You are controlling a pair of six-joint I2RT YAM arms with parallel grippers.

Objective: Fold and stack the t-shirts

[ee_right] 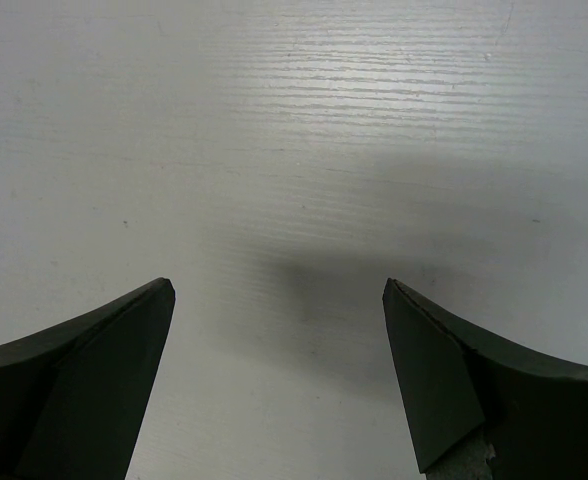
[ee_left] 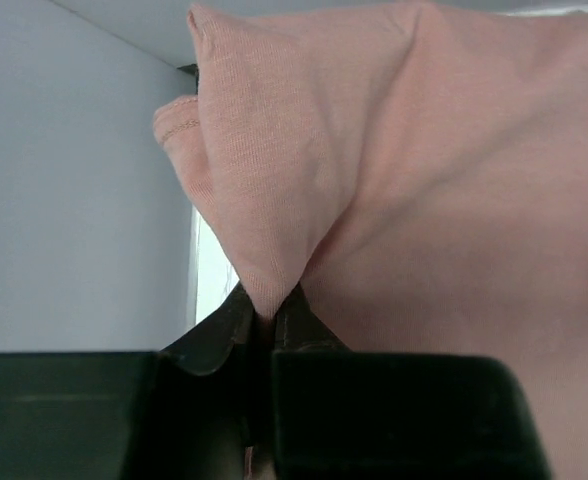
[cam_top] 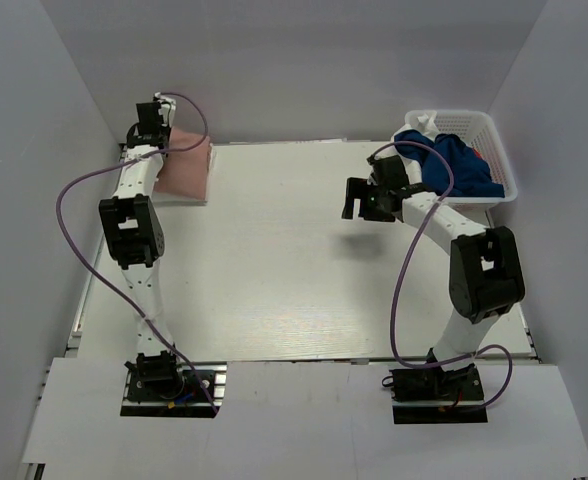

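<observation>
Though unclear overhead, gripper (ee_left: 266,316) on t-shirt (ee_left: 424,200)

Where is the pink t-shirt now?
The pink t-shirt lies at the table's far left corner in the top view, a fold pinched in the left claw.

We see a dusty pink tee (cam_top: 186,165) folded into a flat rectangle, one edge drawn up into a peak, well left of the white basket (cam_top: 466,114). A navy tee (cam_top: 454,165) lies crumpled inside, spilling over its near-left rim.
</observation>
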